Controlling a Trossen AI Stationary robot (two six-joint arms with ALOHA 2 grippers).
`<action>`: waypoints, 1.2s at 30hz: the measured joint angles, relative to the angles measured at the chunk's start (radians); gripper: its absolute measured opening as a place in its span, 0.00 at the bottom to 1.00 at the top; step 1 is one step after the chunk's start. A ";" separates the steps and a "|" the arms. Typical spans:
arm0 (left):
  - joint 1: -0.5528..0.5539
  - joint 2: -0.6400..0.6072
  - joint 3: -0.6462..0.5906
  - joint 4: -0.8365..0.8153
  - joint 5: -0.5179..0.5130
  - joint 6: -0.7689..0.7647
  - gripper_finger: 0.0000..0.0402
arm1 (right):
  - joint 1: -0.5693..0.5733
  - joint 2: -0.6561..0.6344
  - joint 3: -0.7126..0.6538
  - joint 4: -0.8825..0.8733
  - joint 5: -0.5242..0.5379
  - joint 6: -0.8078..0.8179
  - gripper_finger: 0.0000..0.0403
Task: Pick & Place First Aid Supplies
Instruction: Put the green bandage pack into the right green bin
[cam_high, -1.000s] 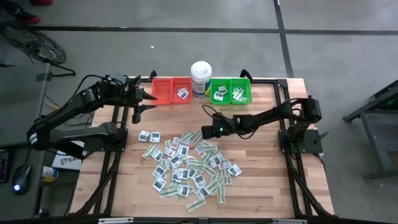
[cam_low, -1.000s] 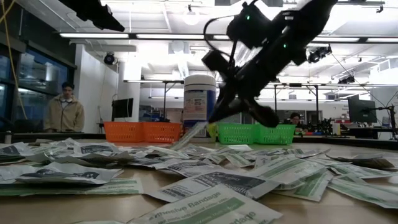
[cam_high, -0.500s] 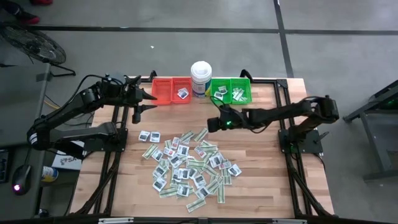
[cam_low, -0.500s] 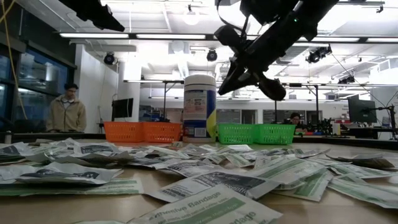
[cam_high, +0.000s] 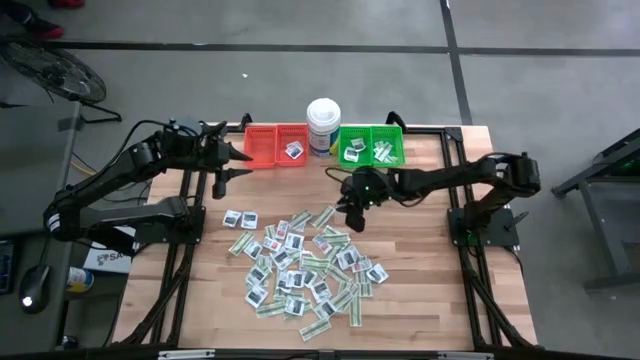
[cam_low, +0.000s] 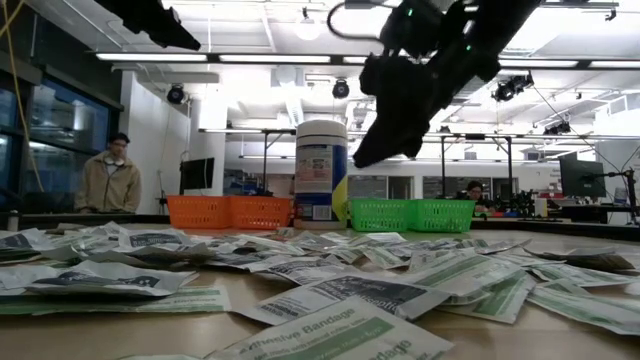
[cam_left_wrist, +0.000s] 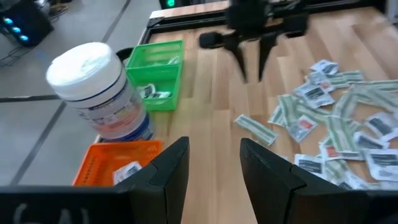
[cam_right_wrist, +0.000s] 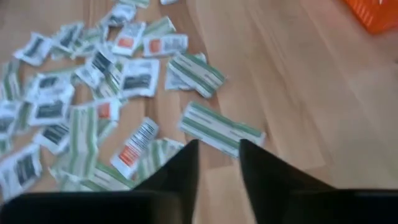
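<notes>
The left gripper (cam_high: 238, 160) hangs at the table's (cam_high: 420, 300) far left corner, just beside the red bin (cam_high: 276, 145). Its fingers (cam_left_wrist: 174, 168) stand apart with nothing between them, well away from the packets (cam_high: 300, 265).

Next along the back edge come the white tub (cam_high: 323, 125) and the green bin (cam_high: 372, 145); a few packets lie in both bins.

The packets are scattered in a loose heap over the middle of the table. One green-and-white strip (cam_high: 322, 217) lies at the heap's far edge, a little apart from the rest.

The right gripper (cam_high: 355, 215) points down above bare wood, between the green bin and the heap. Its fingers (cam_right_wrist: 186, 165) are parted and empty. That strip (cam_right_wrist: 221, 129) lies just ahead of the fingertips, not touching them, with the heap spread beyond it.
</notes>
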 joint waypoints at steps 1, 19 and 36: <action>0.000 -0.001 0.000 0.000 0.014 0.000 0.35 | -0.010 0.008 0.000 0.004 -0.010 -0.022 0.35; 0.000 -0.266 0.000 -0.105 -0.001 -0.157 0.35 | -0.084 0.383 0.487 -0.528 -0.116 -0.738 0.55; 0.000 -0.268 0.000 -0.156 -0.111 -0.159 0.35 | -0.080 0.538 0.620 -0.593 -0.130 -0.983 0.50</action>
